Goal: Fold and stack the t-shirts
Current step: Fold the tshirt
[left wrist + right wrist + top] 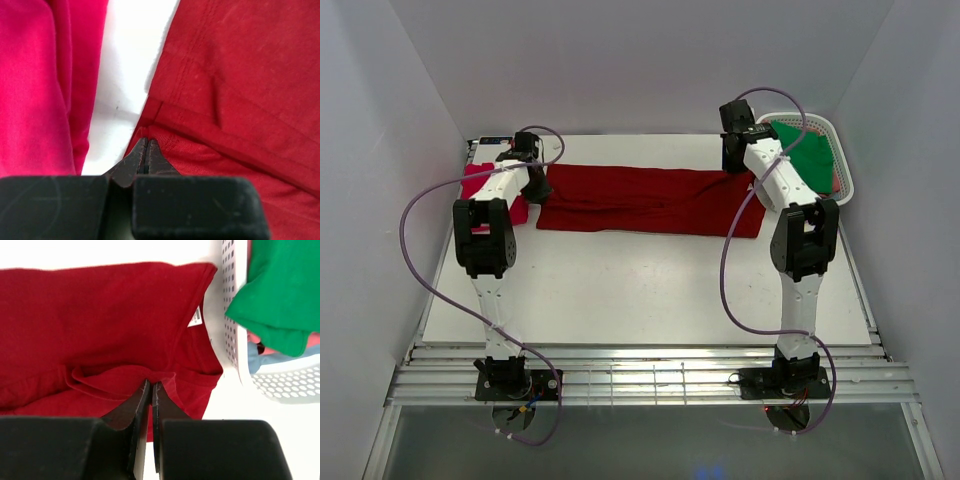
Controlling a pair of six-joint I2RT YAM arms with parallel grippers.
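Note:
A large dark red t-shirt [650,200] lies folded into a long band across the back of the table. My left gripper [537,190] is at its left end, shut with the cloth's edge [240,75] pinched at the tips [146,141]. My right gripper [733,163] is at the right end by the collar, shut on a raised fold of the same shirt [100,315] at its tips [151,384]. A brighter pinkish-red t-shirt [478,185] lies folded at the far left, just beside the left gripper [35,85]. A green t-shirt [810,150] lies in the basket [280,290].
The white slotted basket [845,170] stands at the back right corner, close to the dark red shirt's collar end [230,300], with light blue and pink cloth under the green one. White walls close in on both sides. Bare table shows in front of the shirt.

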